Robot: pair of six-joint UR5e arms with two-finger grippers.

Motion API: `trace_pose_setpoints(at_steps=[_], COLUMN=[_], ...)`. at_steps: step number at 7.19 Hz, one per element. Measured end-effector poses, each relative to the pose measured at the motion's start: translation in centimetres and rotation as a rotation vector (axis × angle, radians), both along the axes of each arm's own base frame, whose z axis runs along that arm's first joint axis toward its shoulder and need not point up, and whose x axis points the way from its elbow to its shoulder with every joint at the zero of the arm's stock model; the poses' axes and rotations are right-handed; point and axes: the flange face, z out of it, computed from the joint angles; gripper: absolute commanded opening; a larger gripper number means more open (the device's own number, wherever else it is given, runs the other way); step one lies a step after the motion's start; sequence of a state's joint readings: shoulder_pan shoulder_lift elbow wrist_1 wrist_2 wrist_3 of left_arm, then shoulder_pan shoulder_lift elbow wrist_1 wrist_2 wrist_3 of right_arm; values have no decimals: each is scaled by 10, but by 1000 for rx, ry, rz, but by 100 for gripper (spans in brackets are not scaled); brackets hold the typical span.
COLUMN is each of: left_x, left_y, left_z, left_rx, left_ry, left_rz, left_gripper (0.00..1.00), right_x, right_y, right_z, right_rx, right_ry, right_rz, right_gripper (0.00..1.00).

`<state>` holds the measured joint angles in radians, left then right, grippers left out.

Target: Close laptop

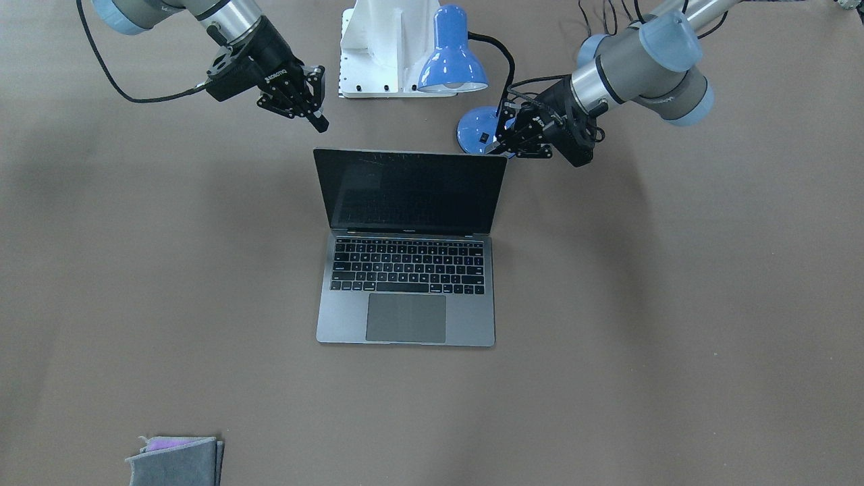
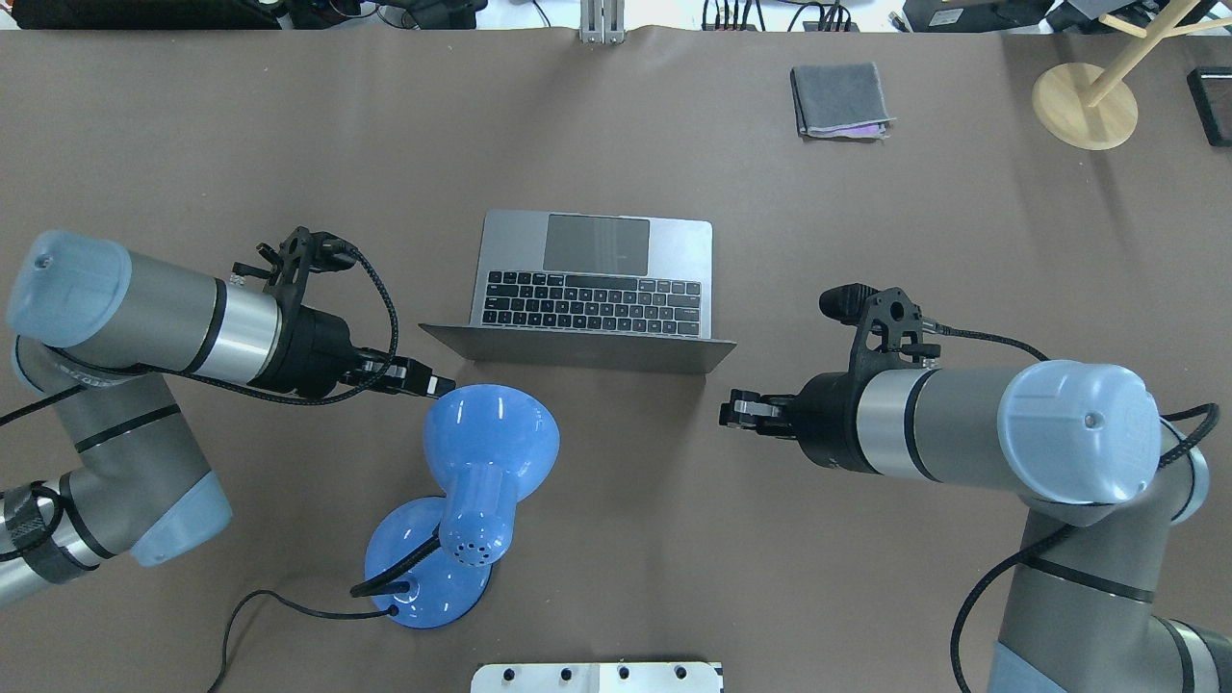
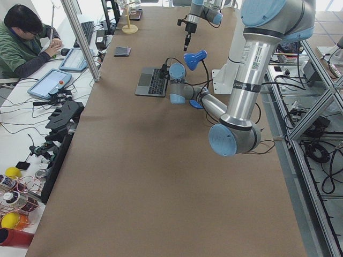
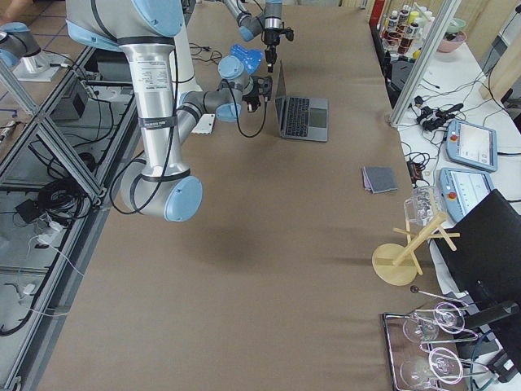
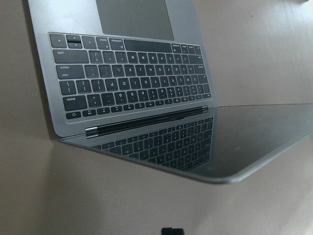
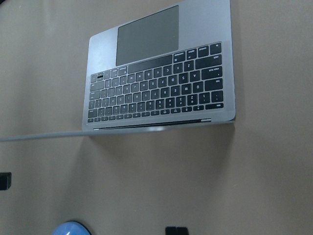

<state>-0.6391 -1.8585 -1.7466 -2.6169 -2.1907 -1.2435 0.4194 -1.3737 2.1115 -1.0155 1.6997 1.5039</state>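
The laptop point(image 1: 408, 270) is a thin grey one that stands open at mid-table, its black screen upright and tilted back toward the robot. It also shows in the overhead view point(image 2: 597, 289), the left wrist view point(image 5: 132, 83) and the right wrist view point(image 6: 161, 93). My left gripper point(image 1: 503, 140) is shut and empty, just behind the lid's top corner on my left side point(image 2: 441, 385). I cannot tell if it touches the lid. My right gripper point(image 1: 318, 123) is shut and empty, behind the lid's other corner and apart from it point(image 2: 727, 412).
A blue desk lamp point(image 2: 491, 443) stands behind the laptop, close under my left gripper, with its base point(image 2: 423, 568) and cord nearer the robot. A folded grey cloth point(image 2: 839, 99) and a wooden stand point(image 2: 1085, 106) lie at the far side. The white robot base point(image 1: 385, 47) is behind the lamp.
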Motion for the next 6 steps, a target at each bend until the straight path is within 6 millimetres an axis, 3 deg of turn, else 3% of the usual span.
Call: trace_pose_setpoints(at_steps=[3, 6], left_x=[0, 1], left_y=[0, -4], left_z=[-7, -17], left_rx=[6, 15], left_ry=[10, 21], left_rz=[3, -6], left_gripper=[0, 0], right_x=[-2, -9], right_y=[-19, -42], right_z=[0, -19], right_rx=[-6, -12], right_ry=[14, 33], right_rz=[31, 57], right_gripper=[0, 0])
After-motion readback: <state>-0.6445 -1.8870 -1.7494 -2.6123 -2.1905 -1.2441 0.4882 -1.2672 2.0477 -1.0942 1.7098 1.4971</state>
